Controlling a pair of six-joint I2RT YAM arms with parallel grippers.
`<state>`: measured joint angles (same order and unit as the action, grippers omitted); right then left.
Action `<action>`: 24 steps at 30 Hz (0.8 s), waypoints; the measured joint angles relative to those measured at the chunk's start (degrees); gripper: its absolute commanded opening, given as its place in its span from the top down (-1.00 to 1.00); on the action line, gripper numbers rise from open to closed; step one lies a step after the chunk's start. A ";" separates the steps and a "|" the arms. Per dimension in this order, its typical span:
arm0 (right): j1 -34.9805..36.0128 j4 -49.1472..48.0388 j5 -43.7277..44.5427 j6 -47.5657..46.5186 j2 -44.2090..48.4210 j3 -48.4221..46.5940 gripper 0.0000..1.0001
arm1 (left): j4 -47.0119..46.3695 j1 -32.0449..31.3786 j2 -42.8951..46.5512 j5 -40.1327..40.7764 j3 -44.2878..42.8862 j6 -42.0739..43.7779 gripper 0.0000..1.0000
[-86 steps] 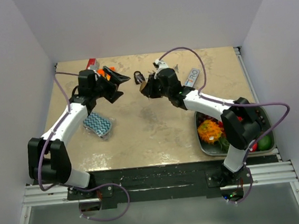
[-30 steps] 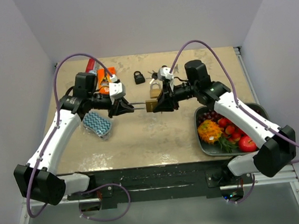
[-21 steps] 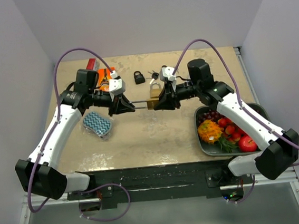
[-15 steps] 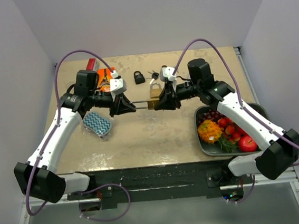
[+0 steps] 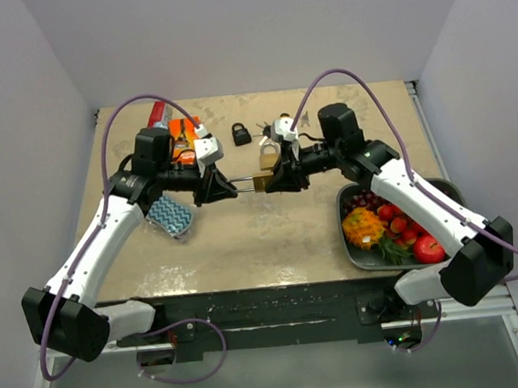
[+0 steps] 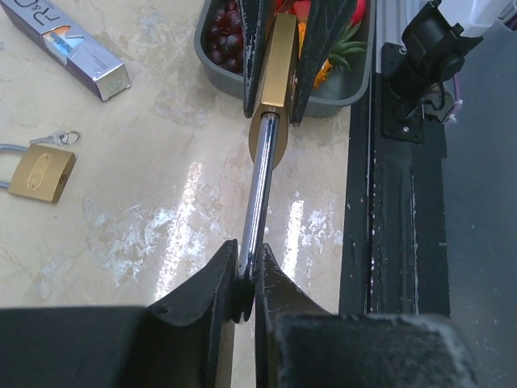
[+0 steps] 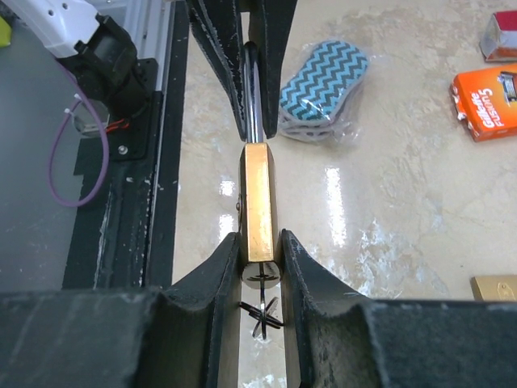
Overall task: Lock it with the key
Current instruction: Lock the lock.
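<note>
Two arms meet above the middle of the table [image 5: 245, 241], and between them we see one brass padlock [image 5: 262, 183] held level, off the surface. The right gripper [image 7: 260, 242] is pressed together on the padlock's body, one finger on each flat side, so only part of the brass is hidden from the top camera. The left gripper [image 6: 247, 271] is pinching the far end of the silver shackle [image 6: 260, 194], which runs straight from the body to its fingertips. At the opposite end of the body a small key [image 7: 260, 311] with a wire ring shows between the right fingers; we cannot tell how far it sits in the keyhole.

Several other things lie around. A second brass padlock [image 6: 40, 170] with keys on a ring rests on the table just behind the held one, and a black padlock [image 5: 240, 133] lies further back. A purple-and-white carton [image 6: 69, 44] lies beyond them; the right arm covers it from above. A blue zigzag sponge [image 7: 323, 85] in clear wrap sits under the left forearm, partly hidden by it. An orange Gillette pack [image 7: 489, 101] and a red box [image 7: 501, 32] lie at the back left. A grey tray [image 5: 348, 245] of fruit, with dark grapes [image 6: 226, 36] at its far end, sits at the front right, under the right arm
</note>
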<state>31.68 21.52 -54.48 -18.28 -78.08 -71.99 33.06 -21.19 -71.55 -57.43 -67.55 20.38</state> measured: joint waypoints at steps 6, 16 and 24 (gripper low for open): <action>0.37 0.63 2.23 0.50 -1.11 0.00 1.00 | -4.20 -1.36 0.11 2.86 2.14 -4.48 1.00; 0.57 1.68 6.36 2.01 -2.60 -0.13 1.00 | -11.26 -3.78 -0.22 6.71 4.66 -10.67 1.00; 1.64 8.17 5.92 -2.62 -2.86 -1.03 1.00 | -8.37 -4.07 0.76 3.52 4.72 -5.77 1.00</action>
<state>33.32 29.69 -48.56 -20.91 -80.95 -73.01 24.69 -25.26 -70.78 -53.91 -62.83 14.61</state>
